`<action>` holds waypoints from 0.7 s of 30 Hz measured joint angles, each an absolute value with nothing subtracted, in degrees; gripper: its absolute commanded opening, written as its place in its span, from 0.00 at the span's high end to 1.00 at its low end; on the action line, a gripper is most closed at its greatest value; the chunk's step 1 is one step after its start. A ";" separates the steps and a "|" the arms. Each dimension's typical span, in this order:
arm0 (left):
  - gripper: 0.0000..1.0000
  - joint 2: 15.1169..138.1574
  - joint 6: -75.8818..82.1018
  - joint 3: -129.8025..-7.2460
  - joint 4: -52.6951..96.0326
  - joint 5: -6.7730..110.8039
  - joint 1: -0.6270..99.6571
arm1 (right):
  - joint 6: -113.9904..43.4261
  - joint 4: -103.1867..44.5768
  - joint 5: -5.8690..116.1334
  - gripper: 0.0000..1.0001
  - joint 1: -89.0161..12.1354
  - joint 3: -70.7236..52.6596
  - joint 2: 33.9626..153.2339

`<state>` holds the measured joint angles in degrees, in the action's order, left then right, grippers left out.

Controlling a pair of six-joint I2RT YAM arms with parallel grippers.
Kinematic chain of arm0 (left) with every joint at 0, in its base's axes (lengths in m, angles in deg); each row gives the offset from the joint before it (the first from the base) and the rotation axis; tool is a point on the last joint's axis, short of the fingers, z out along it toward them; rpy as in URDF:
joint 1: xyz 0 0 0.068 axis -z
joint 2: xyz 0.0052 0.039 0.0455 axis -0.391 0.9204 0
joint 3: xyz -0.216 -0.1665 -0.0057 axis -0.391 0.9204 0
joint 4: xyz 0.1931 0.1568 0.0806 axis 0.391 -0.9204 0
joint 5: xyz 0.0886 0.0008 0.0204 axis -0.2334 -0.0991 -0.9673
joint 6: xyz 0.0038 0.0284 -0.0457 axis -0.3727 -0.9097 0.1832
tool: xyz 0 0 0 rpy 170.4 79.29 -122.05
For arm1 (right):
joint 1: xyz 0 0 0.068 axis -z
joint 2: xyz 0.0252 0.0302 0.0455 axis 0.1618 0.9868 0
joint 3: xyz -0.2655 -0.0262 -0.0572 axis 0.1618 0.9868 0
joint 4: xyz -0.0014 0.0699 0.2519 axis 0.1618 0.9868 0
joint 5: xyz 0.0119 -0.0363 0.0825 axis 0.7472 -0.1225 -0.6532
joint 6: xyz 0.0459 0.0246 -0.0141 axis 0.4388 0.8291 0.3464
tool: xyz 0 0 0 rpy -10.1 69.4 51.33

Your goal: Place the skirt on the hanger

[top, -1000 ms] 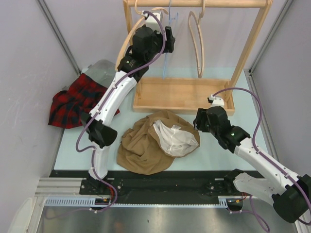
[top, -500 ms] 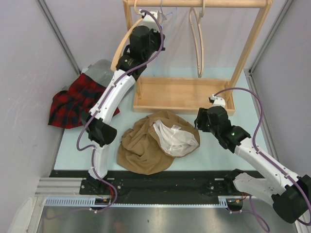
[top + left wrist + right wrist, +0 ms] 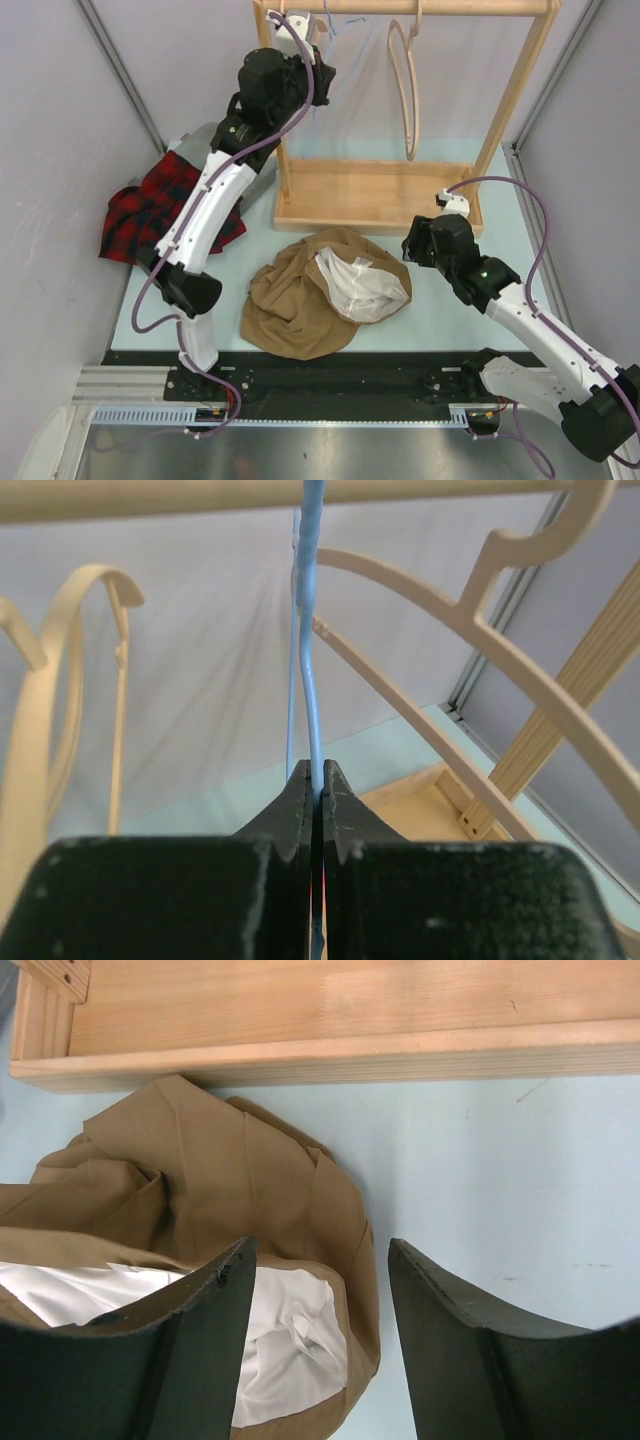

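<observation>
Your left pincer (image 3: 318, 780) is clamped on the blue hanger (image 3: 312, 630) at twelve o'clock, while your right pincer (image 3: 320, 1260) hovers wide at the three o'clock edge of the tan skirt (image 3: 290, 300), which is not yet hung and lies on the counter (image 3: 430, 320)

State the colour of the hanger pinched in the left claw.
Light blue; the thin hanger shows best in the left wrist view.

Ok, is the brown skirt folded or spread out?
Crumpled: the brown skirt lies in a heap on the table, white lining exposed.
</observation>
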<state>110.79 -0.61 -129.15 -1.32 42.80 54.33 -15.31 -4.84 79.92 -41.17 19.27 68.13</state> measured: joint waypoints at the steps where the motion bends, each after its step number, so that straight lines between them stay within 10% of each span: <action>1: 1.00 109.87 -0.68 -128.93 -1.30 43.02 54.33 | -15.16 -4.82 79.92 0.39 -41.17 19.23 67.96; 9: 1.00 103.71 -0.96 -123.33 -1.30 45.01 54.35 | -15.01 -3.16 80.14 0.02 -41.15 19.18 65.55; 21: 1.00 71.10 -0.57 -80.60 -3.05 55.96 54.94 | -22.09 0.10 75.57 0.34 -41.50 15.47 67.02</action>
